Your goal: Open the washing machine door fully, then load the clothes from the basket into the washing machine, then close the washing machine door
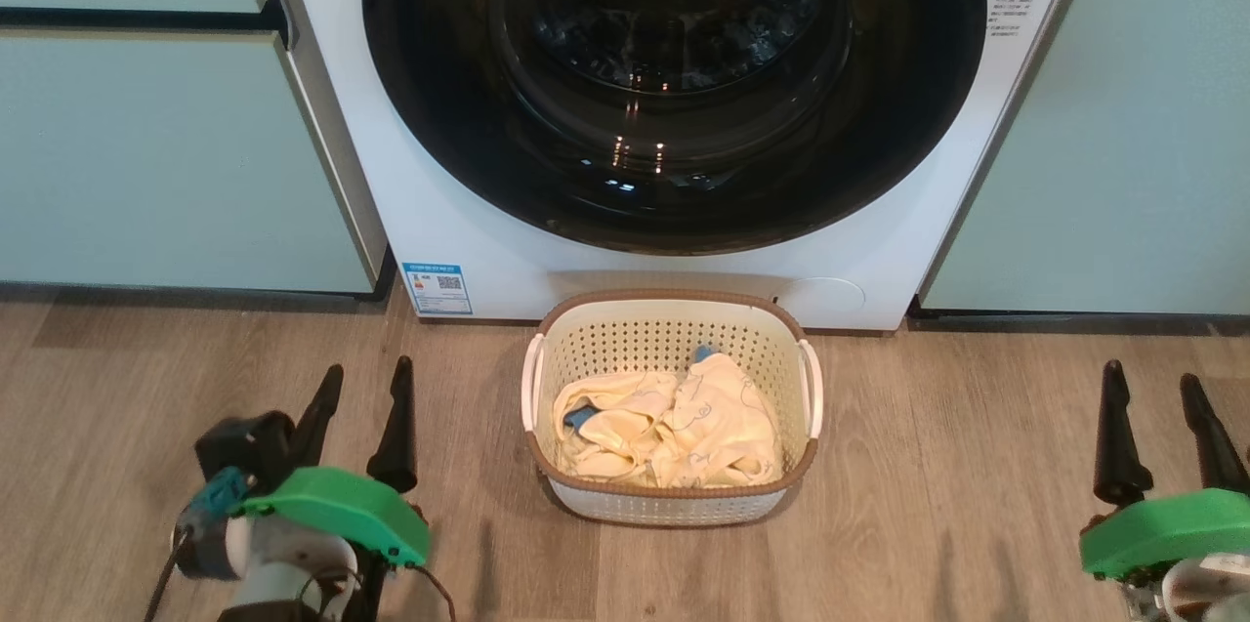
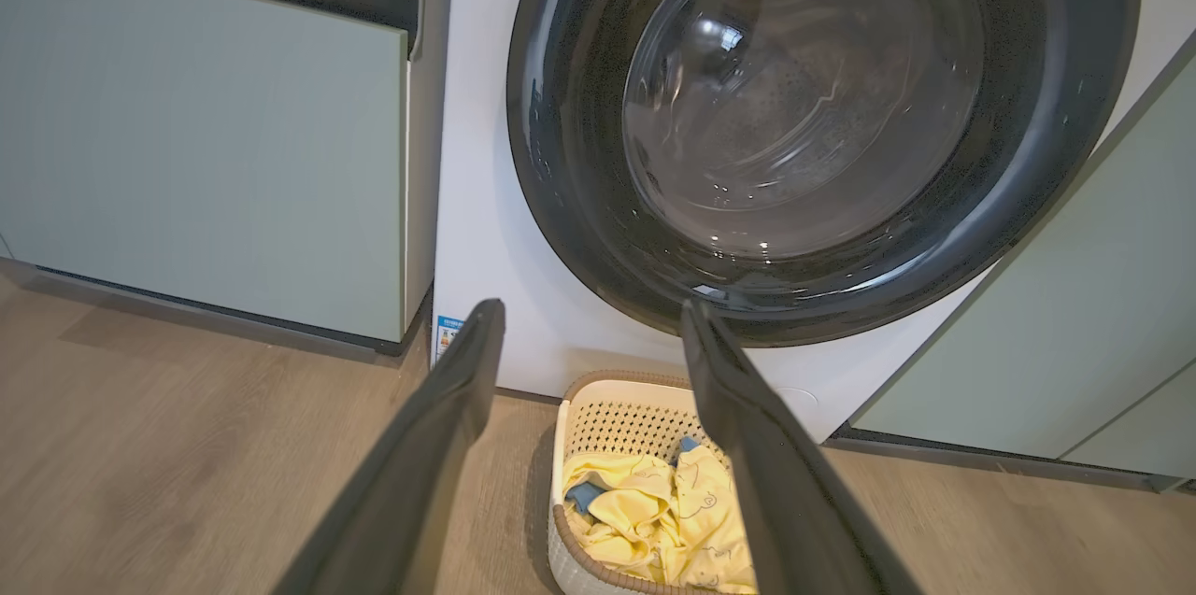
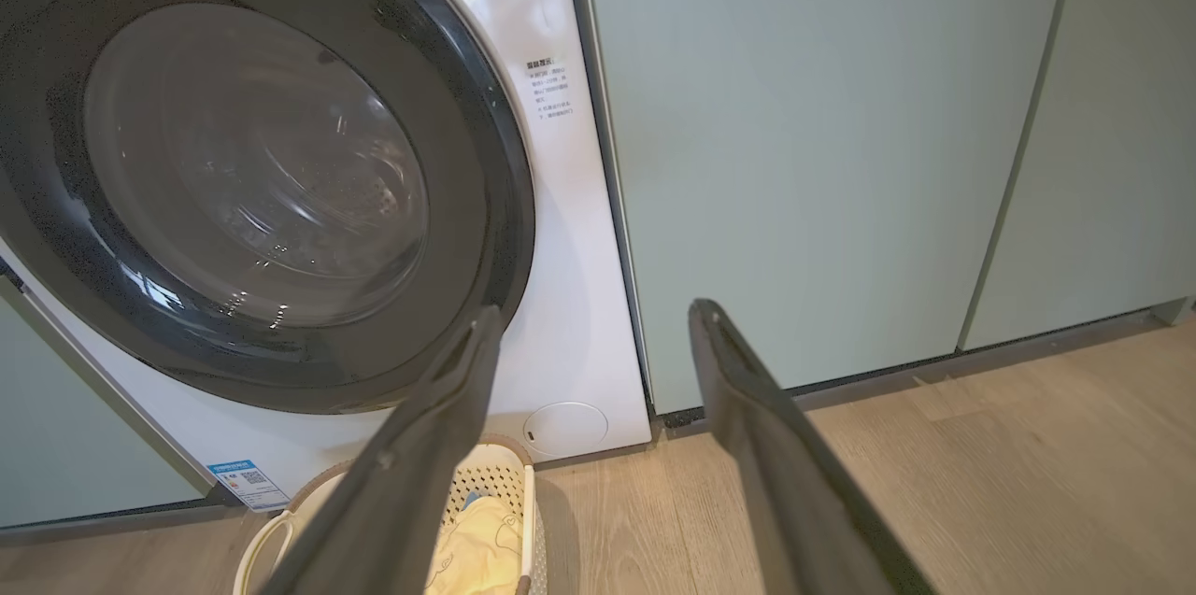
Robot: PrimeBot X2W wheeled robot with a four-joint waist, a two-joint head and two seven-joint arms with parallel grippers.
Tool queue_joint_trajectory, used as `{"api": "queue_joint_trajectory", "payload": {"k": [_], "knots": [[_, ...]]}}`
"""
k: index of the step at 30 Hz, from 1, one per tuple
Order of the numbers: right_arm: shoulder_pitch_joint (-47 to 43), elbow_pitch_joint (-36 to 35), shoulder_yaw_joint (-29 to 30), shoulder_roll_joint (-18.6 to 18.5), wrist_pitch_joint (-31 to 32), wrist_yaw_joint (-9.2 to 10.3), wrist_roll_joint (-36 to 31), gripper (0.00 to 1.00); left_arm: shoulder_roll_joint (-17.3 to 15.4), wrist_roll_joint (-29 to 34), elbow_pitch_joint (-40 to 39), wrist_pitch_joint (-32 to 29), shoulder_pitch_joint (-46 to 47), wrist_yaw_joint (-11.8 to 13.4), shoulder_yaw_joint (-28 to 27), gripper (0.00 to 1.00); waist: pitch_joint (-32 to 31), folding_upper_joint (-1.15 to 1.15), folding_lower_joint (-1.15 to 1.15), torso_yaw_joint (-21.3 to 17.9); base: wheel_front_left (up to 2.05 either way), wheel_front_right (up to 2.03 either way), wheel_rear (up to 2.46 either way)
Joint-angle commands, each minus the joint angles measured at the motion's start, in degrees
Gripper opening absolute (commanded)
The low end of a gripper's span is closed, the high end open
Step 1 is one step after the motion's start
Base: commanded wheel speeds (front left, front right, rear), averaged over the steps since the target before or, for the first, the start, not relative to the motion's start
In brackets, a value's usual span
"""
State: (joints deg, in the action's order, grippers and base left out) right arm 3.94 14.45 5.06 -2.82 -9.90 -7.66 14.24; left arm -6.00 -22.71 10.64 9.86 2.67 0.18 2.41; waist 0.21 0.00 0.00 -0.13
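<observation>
The left end effector (image 1: 368,368) and right end effector (image 1: 1150,372) hang open and empty, the basket (image 1: 664,295) of clothes (image 1: 674,427) between them, seemingly staged for loading. Ahead, the washing machine door (image 1: 430,134) sits shut.

Pale teal cabinets (image 1: 176,153), wood floor (image 1: 977,466)

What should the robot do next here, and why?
Probably raise one gripper toward the washing machine door rim to pull it open: the door looks shut, both the left gripper and right gripper hang open and empty, and the clothes lie in the basket.
</observation>
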Motion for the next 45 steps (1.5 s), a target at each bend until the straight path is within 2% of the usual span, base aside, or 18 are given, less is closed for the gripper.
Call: {"api": "queue_joint_trajectory", "payload": {"k": [1, 26, 34, 45], "knots": [[3.2, -2.2, -1.0, -0.2, -1.1, 0.14, -2.4, 1.00, -1.3, 2.2, -1.7, 1.1, 3.4, 0.4, -1.1, 1.00, 0.0, 0.00, 0.00, 0.0, 0.00, 0.00, 0.00], [4.5, -2.7, -1.0, -0.1, -5.1, 0.17, -19.3, 1.00, -1.7, 17.6, -0.9, 5.1, 4.4, 2.6, -0.6, 1.00, 0.3, 0.00, 0.00, -0.3, 0.00, 0.00, 0.00], [4.5, -2.4, -0.4, -0.1, -5.1, 0.17, -17.6, 1.00, -1.7, 17.5, -0.2, 5.1, 4.5, 2.7, -0.7, 1.00, 0.2, 0.00, 0.00, -0.3, 0.00, 0.00, 0.00], [4.1, -0.5, -0.5, -0.1, -5.1, 0.17, -10.6, 1.00, -1.6, 17.1, 0.4, 5.1, 4.4, 2.6, -0.5, 1.00, -0.1, 0.00, 0.00, 0.0, 0.00, 0.00, 0.00]]}}
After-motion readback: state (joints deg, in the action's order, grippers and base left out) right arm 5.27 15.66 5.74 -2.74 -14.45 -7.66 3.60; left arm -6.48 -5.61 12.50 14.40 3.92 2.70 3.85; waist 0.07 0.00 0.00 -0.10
